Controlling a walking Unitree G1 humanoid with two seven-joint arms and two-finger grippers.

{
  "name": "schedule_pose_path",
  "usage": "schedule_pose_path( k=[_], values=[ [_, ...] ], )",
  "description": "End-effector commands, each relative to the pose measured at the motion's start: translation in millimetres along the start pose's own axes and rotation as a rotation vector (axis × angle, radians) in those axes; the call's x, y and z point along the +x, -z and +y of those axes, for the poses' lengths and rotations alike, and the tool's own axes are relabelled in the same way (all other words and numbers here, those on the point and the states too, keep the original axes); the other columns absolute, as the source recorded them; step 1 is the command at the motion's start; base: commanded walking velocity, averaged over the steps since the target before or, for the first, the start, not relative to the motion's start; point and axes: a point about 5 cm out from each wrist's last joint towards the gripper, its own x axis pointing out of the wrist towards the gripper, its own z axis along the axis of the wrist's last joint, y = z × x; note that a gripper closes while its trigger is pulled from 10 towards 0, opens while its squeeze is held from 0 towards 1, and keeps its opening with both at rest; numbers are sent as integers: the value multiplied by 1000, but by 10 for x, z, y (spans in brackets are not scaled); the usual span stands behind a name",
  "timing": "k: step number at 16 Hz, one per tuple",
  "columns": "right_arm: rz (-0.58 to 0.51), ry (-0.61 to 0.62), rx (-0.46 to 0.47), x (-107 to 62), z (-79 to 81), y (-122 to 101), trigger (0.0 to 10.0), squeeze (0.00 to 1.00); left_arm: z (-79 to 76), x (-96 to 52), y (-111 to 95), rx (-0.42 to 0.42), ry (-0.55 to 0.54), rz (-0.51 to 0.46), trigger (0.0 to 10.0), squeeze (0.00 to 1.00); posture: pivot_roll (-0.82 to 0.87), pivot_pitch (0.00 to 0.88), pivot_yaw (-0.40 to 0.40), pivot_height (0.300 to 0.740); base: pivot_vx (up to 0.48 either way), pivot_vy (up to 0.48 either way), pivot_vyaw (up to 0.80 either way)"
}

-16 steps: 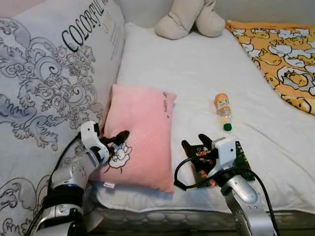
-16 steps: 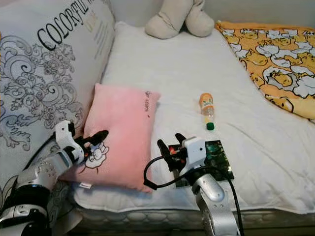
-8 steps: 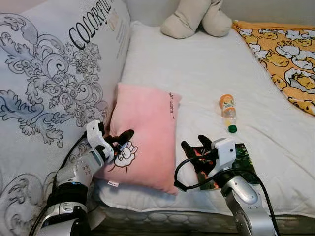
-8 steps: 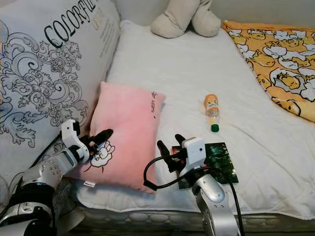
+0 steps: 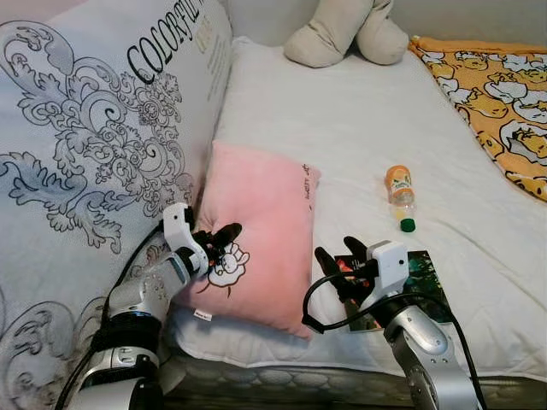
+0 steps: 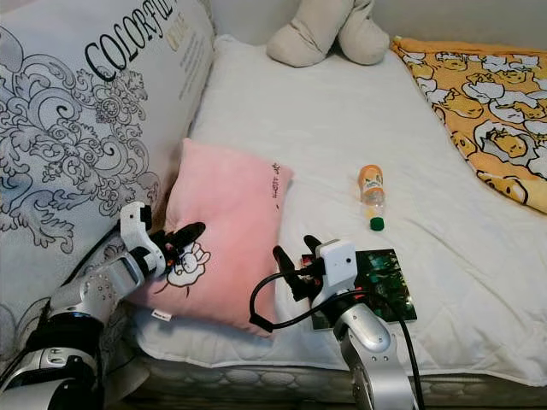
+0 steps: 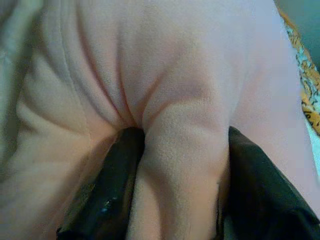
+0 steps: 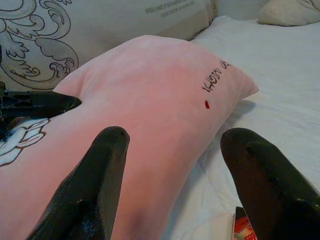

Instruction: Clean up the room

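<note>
Two grippers near bed's front edge: left gripper clenched on fold of soft pink rectangular pillow, right gripper fingers spread, holding nothing, hovering over dark green printed packet. Beyond, small orange-labelled plastic bottle with green cap lies on white quilted mattress. Large grey scroll-patterned cushion beside pillow. Beige plush toy, yellow duck-print blanket farthest.

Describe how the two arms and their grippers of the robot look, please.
Both arms are silver metal with darker joints. Each ends in a white boxy wrist block and two long black fingers, forming the left gripper and the right gripper. A black cable loops beside each forearm.
</note>
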Motion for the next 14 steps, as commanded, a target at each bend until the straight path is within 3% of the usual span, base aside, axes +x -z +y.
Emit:
schedule_pose_path(
  k=[1, 3, 7, 11, 12, 14],
  values=[
    [-5, -3, 3, -21, -4, -27, 10000, 0, -23, 16, 136, 5, 17, 58, 0, 0, -135, 0, 13, 740, 0, 0, 0],
    [-4, -3, 2, -21, -10, -27, 10000, 0, -47, 23, 128, -21, 32, 61, 0, 0, -135, 0, 14, 740, 0, 0, 0],
    [-4, 0, -1, -15, -26, -34, 10000, 0, -67, 35, 134, 47, 40, 62, 0, 0, -139, 0, 15, 740, 0, 0, 0],
    [-4, 1, -2, -5, -30, -37, 10000, 0, -157, 36, -124, 58, 65, -29, 0, 0, -137, 0, 14, 740, 0, 0, 0],
    [-4, 0, -4, 1, -32, -39, 10000, 0, -262, 24, -318, 86, 92, -92, 0, 0, -135, 0, 14, 740, 0, 0, 0],
    [-3, -1, -7, 3, -31, -39, 10000, 0, -337, -11, -486, 121, 106, -142, 0, 0, -134, 0, 15, 740, 0, 0, 0]
  ],
)
